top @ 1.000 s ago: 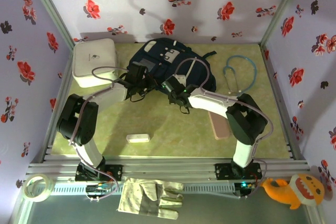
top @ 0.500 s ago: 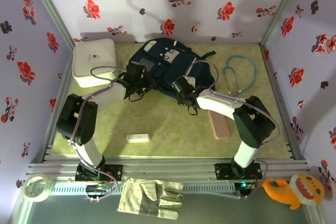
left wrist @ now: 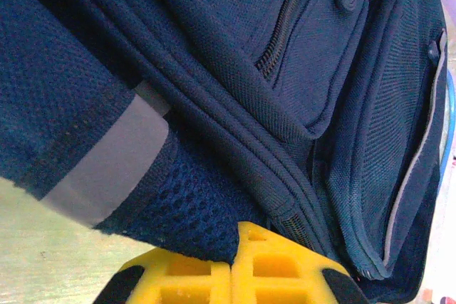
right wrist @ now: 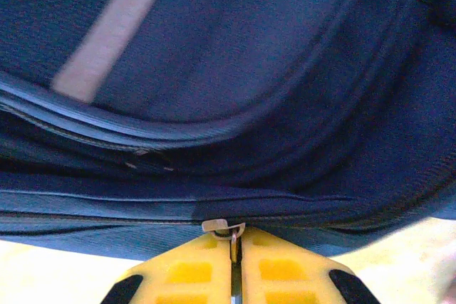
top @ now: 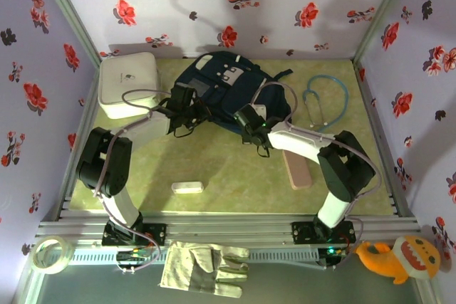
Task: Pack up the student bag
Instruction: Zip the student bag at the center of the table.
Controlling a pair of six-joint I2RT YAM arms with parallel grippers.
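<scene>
The student bag (top: 228, 83), dark navy with white trim, lies at the back middle of the green mat. My left gripper (top: 187, 107) is at the bag's left side. In the left wrist view its yellow jaws (left wrist: 235, 238) are shut on a navy mesh flap of the bag (left wrist: 306, 69). My right gripper (top: 246, 117) is at the bag's near edge. In the right wrist view the gripper (right wrist: 233, 238) is shut on the metal zipper pull (right wrist: 223, 226), right against the zip line of the bag (right wrist: 249, 69).
A white rounded box (top: 128, 85) stands at the back left. A teal stethoscope (top: 324, 101) lies to the bag's right, and a pink case (top: 296, 169) under the right arm. A small white object (top: 187, 187) lies near the front. A glove (top: 203, 268), tape roll (top: 51, 254) and plush toy (top: 395, 258) sit off the mat.
My right gripper has moved right and toward the bag's near edge, and its jaws have closed on the zipper pull. The left arm has stayed put.
</scene>
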